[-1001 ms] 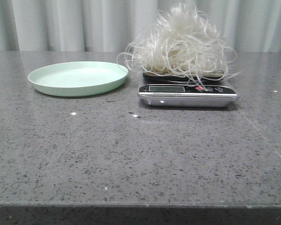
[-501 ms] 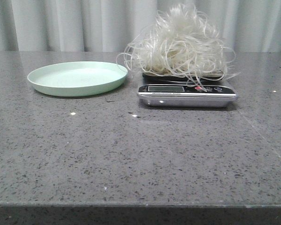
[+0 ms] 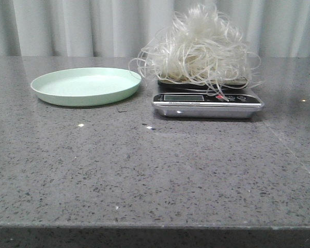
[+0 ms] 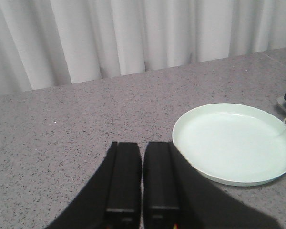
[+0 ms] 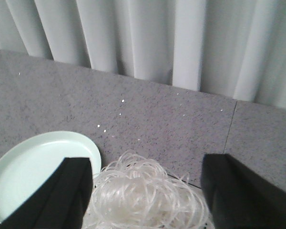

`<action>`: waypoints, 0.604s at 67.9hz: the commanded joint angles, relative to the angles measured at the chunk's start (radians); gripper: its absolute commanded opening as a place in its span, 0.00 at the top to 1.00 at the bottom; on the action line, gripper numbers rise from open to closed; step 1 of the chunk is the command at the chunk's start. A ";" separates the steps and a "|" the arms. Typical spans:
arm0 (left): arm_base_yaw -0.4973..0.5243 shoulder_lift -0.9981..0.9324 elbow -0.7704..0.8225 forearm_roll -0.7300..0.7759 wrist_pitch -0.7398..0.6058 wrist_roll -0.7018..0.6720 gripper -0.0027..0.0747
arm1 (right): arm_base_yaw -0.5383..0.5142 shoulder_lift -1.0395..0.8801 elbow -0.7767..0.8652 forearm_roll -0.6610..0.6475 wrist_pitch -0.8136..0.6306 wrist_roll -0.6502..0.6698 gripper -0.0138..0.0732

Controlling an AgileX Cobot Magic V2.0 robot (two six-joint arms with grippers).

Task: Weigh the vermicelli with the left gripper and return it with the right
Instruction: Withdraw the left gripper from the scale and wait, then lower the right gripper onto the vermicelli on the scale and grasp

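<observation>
Since the vermicelli (image 3: 199, 46) sits heaped on the scale (image 3: 207, 103), right of the plate (image 3: 86, 86), I judge the return is due. My right end effector (image 5: 145, 191) hangs spread above the heap; I'd sink deep, catching trailing loops. The left end effector (image 4: 142, 176) is pressed together, empty.
</observation>
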 commanded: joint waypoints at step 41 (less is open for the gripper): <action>-0.010 -0.003 -0.030 -0.042 -0.062 -0.010 0.79 | 0.031 0.366 -0.110 -0.049 0.038 -0.281 0.15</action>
